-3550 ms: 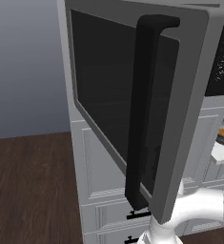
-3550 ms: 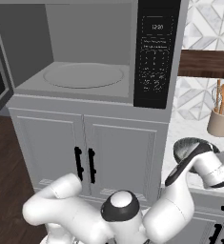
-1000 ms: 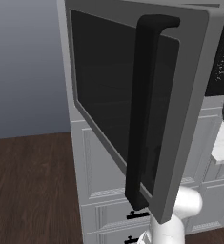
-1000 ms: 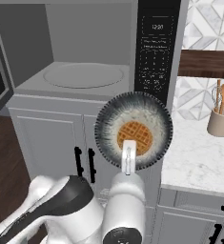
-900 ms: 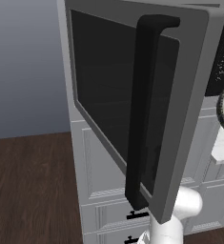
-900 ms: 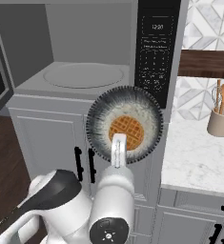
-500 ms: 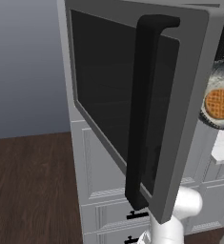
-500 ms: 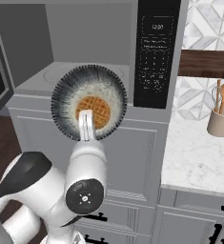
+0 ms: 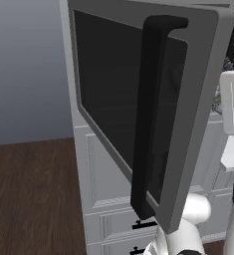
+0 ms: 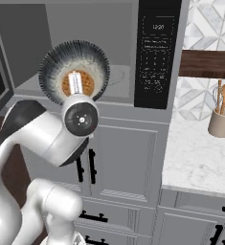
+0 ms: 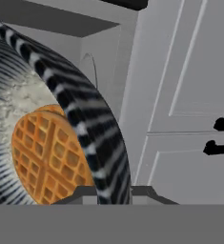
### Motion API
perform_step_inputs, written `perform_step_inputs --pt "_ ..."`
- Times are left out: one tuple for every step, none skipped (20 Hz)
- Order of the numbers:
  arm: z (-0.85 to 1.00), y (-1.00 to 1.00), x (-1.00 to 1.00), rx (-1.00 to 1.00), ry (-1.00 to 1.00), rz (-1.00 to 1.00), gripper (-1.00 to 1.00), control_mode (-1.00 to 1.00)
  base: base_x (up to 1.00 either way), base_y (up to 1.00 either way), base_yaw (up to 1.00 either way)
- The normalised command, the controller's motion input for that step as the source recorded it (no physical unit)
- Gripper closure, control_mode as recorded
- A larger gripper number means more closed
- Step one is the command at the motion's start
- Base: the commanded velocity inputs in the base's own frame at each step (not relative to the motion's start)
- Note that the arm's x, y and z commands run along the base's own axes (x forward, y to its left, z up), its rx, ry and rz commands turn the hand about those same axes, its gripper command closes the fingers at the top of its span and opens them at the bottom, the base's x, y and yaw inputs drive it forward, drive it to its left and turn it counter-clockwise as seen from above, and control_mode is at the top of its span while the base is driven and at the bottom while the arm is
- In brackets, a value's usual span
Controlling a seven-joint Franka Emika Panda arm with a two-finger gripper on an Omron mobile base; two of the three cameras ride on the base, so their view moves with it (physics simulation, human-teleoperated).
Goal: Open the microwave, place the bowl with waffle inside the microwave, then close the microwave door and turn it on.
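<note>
- Microwave door (image 9: pixel 198 99): matt grey frame, dark glossy glass, matt black handle.
- Bowl (image 10: pixel 51 64): streaked, ridged glaze.
- Waffle (image 11: pixel 46 157): rough grid.
- Floor (image 9: pixel 29 194): dark wood.

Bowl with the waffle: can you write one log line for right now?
door: open | gripper: holding bowl rim | waffle: in bowl | bowl: at microwave opening

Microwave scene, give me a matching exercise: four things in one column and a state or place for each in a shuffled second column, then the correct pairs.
Things:
1. microwave door
2. bowl
3. waffle
4. utensil holder

States or places:
A. lying inside the bowl
B. standing on the marble counter at the right
C. swung wide open
D. gripped at its rim by the hand, in front of the open microwave

Pairs: 1-C, 2-D, 3-A, 4-B
</note>
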Motion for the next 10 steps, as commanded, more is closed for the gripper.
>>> perform_step_inputs --pt "0.35 0.44 0.84 -0.02 0.01 -0.04 1.0 -1.0 0.0 0.0 0.0" --pt "0.35 0.45 0.81 -0.01 0.0 -0.04 1.0 -1.0 0.0 0.0 0.0" --pt "0.37 0.42 0.79 -0.01 0.0 -0.04 1.0 -1.0 0.0 0.0 0.0" --pt "0.34 0.41 0.81 0.0 0.0 -0.05 1.0 -1.0 0.0 0.0 0.0" --pt "0.3 0.36 0.81 0.0 0.0 -0.06 1.0 -1.0 0.0 0.0 0.0" --pt "0.19 0.36 0.84 0.0 0.0 -0.06 1.0 -1.0 0.0 0.0 0.0" --pt "0.0 0.32 0.86 0.0 0.03 -0.06 1.0 -1.0 0.0 0.0 0.0" --pt "0.0 0.26 0.87 0.0 0.06 -0.07 1.0 -1.0 0.0 0.0 0.0" --pt "-0.01 0.24 0.86 0.0 0.06 -0.07 1.0 -1.0 0.0 0.0 0.0" --pt "-0.14 0.18 0.89 0.0 0.1 -0.05 1.0 -1.0 0.0 0.0 0.0"
